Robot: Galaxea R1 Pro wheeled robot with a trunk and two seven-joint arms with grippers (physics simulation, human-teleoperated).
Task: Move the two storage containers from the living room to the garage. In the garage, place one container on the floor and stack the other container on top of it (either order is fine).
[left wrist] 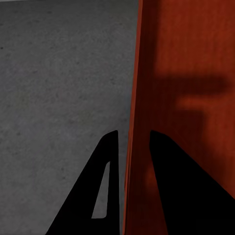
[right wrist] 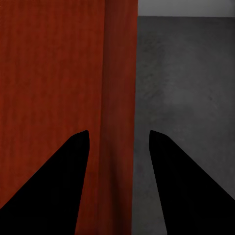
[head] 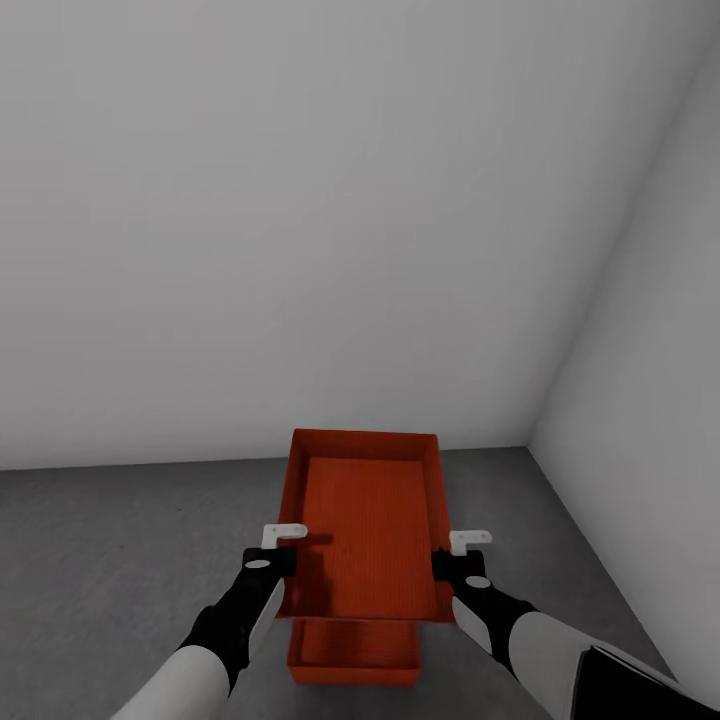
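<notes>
- While the robot stood in the garage corner, the nearest thing was a second orange-red open-top storage container (head: 352, 655) resting on the dark grey speckled concrete floor (head: 110, 560), partly hidden under the held one.
- Above it, the upper orange-red rectangular bin (head: 365, 520) hung between both arms, sitting further from the robot than the lower bin.
- The left gripper (left wrist: 128, 171) pinched the bin's left wall, fingers narrow, one on each side of it.
- The right gripper (right wrist: 119, 161) straddled the right wall with its fingers set wider; whether they were pressing it I cannot tell.
- Beyond stood plain white walls (head: 300, 200).
- Stacking seemed in hand; next the bin probably needed drawing nearer, aligning and lowering.
</notes>
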